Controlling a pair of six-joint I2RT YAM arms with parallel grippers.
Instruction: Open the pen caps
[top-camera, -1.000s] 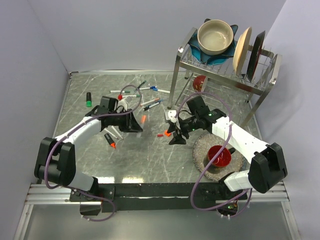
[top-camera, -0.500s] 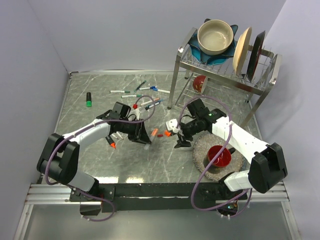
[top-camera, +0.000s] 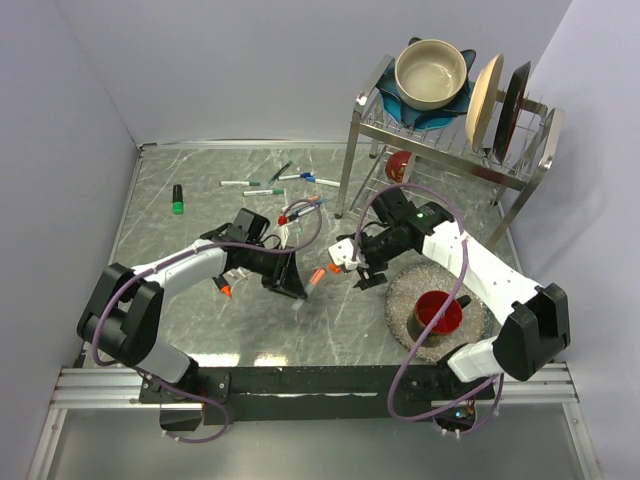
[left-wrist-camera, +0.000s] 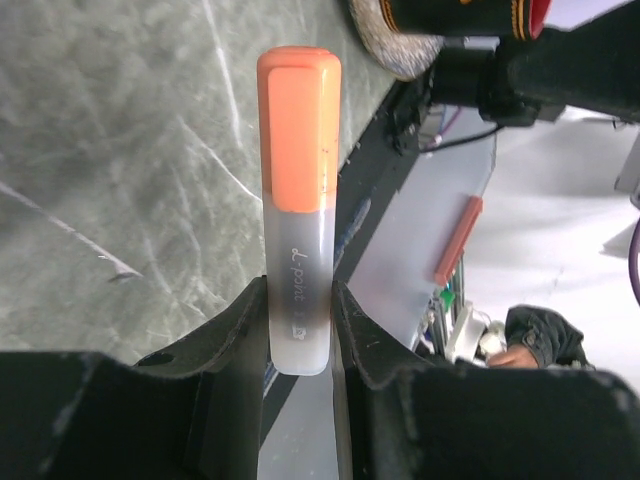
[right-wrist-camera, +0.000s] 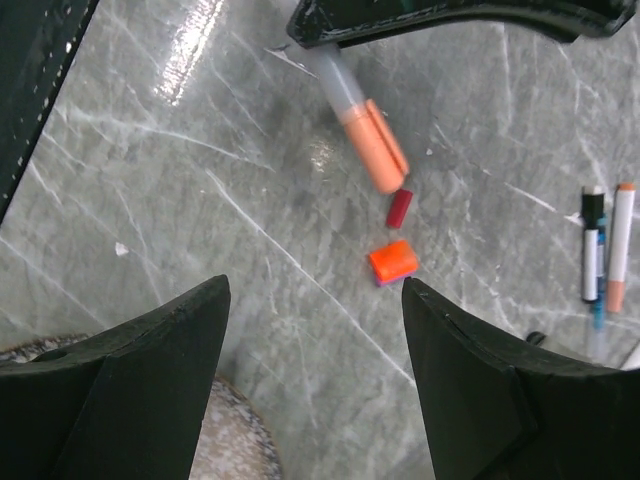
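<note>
Left gripper (left-wrist-camera: 300, 310) clamps the orange highlighter (left-wrist-camera: 298, 265) and has carried it centre, right gripper (right-wrist-camera: 312, 300) spreading wide, empty, for its still-fitted cap (left-wrist-camera: 298, 130).

Dish rack (top-camera: 425, 135): bare metal wire on slim legs.
Tabletop (top-camera: 330, 330): grey marbled slab under and left of the dish rack.
Walls (top-camera: 250, 70): plain pale lavender, behind and beside the dish rack.
Light: soft glare (top-camera: 265, 357) on the slab, well apart from the dish rack.

Left end effector (top-camera: 290, 282) pointed 3 o'clock, clamped on orange-capped pen (left-wrist-camera: 298, 200); right end effector (top-camera: 358, 265) faced 9 o'clock, jaws spread wide.
</note>
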